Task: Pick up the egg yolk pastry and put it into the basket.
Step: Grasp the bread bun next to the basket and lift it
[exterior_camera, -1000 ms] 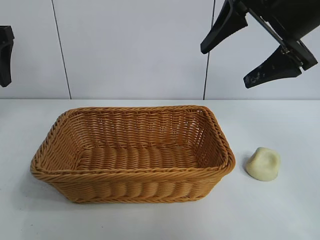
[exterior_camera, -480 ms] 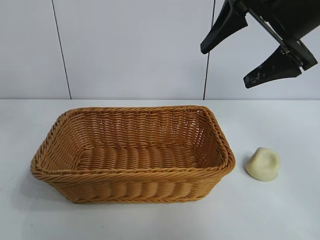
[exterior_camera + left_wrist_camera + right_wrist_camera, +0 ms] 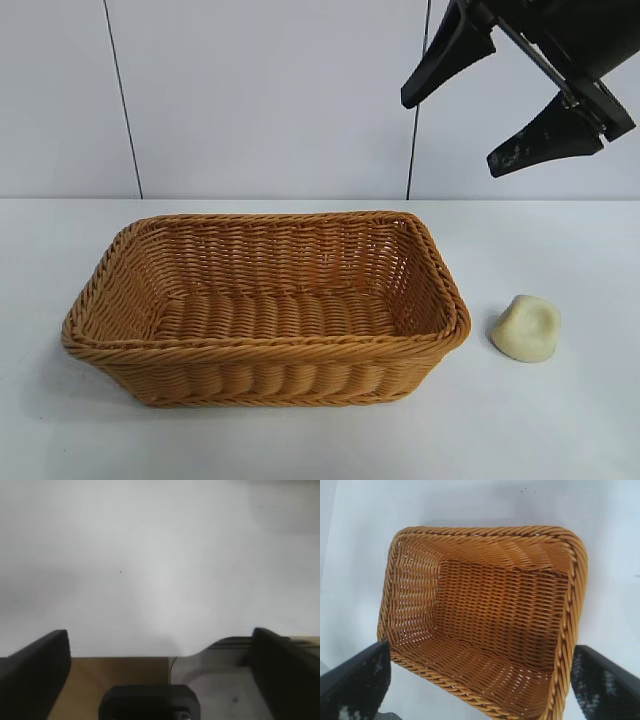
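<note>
The egg yolk pastry (image 3: 526,328), a pale cream lump with a dented top, lies on the white table just right of the basket (image 3: 260,347). The basket is a large orange-brown wicker one at the table's centre, with nothing inside. My right gripper (image 3: 448,135) hangs open and empty high above the basket's right end and the pastry. In the right wrist view the gripper (image 3: 480,685) looks down into the basket (image 3: 485,531), and the pastry is out of view. My left gripper (image 3: 160,645) is open and empty and faces a plain white surface. It does not show in the exterior view.
A white table (image 3: 560,430) carries the basket and pastry, with a white panelled wall (image 3: 270,100) behind. A brown and grey surface (image 3: 115,675) shows below the left gripper in the left wrist view.
The left gripper showed at the exterior view's left edge one second ago and has since left that view. The right gripper, basket and pastry have not moved.
</note>
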{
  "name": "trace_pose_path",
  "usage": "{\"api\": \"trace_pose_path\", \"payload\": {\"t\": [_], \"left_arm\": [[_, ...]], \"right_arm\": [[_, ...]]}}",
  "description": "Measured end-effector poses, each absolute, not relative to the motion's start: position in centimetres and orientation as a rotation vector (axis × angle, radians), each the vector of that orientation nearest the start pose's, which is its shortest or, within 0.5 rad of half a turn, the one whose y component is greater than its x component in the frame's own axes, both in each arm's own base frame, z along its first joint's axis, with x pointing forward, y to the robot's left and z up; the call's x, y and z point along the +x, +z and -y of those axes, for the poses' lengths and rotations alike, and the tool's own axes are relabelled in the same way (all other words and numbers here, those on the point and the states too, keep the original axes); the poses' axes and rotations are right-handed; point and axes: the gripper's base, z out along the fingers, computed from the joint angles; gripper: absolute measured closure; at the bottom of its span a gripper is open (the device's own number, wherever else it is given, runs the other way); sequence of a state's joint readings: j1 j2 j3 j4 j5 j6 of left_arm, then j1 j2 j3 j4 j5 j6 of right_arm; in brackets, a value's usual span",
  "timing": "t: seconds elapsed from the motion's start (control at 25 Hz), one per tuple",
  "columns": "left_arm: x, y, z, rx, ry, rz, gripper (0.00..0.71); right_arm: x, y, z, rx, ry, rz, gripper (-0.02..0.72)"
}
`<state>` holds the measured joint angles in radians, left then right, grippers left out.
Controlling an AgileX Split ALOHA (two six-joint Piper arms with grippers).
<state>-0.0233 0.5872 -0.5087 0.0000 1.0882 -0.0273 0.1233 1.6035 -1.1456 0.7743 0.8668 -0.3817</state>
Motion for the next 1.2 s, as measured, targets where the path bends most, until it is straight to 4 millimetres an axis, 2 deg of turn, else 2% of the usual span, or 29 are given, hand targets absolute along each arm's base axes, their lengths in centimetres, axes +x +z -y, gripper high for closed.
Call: {"api": "trace_pose_path", "payload": {"t": [0.16, 0.48, 0.68, 0.8, 1.2], "left_arm": [[5.5, 26.8, 0.1, -0.005, -0.022, -2.454, 0.014], [0.3, 27.7, 0.0, -0.004, -0.030, -2.106, 0.014], [-0.6, 27.7, 0.0, -0.004, -0.031, -2.046, 0.014], [-0.6, 27.7, 0.0, -0.004, -0.031, -2.044, 0.014], [-0.6, 27.7, 0.0, -0.004, -0.031, -2.044, 0.014]], "right_arm": [[31.6, 26.1, -8.2, -0.147, 0.722, -2.673, 0.008], [31.5, 24.9, -5.3, -0.060, 0.276, -2.814, 0.008], [31.9, 24.0, -4.8, -0.033, 0.196, -2.844, 0.008], [32.7, 22.2, -4.8, -0.017, 0.188, -2.876, 0.008], [35.6, 13.3, -5.1, 0.028, 0.164, -2.982, 0.008]]}}
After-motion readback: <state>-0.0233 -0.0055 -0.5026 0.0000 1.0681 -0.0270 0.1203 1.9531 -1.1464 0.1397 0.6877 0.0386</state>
